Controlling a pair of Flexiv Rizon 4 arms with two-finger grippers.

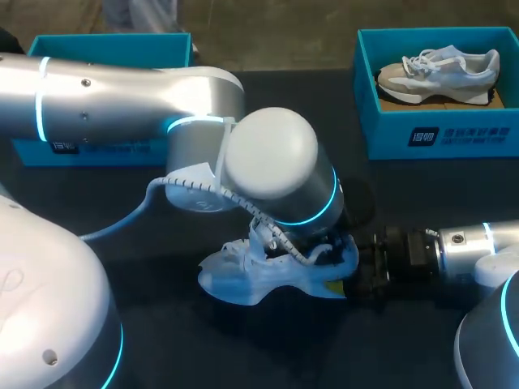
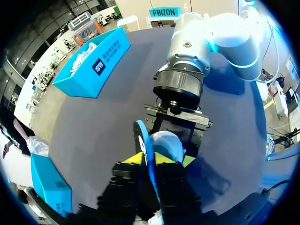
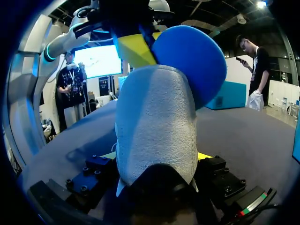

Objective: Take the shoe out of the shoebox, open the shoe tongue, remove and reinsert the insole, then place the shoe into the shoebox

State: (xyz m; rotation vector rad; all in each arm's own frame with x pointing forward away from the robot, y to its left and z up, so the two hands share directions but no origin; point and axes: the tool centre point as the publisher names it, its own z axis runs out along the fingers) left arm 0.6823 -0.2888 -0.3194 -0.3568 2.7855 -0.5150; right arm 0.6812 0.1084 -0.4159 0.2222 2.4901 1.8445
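The left fingers [image 2: 132, 158] clamp the thin, smooth blue insole [image 2: 140, 136]. The right fingers [image 3: 206, 156] pinch the shoe [image 3: 154, 117] at its rough grey heel.

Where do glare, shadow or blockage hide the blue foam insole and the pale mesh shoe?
Left wrist view: the blue foam insole shows only edge-on. Right wrist view: the pale mesh shoe fills the middle close up, the insole's rounded end clear beyond it. Head view: my left arm, glare on its shell, covers only the shoe's far edge.

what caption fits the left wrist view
Left hand grips the flat blue insole beside the pale grey shoe held by the right hand.
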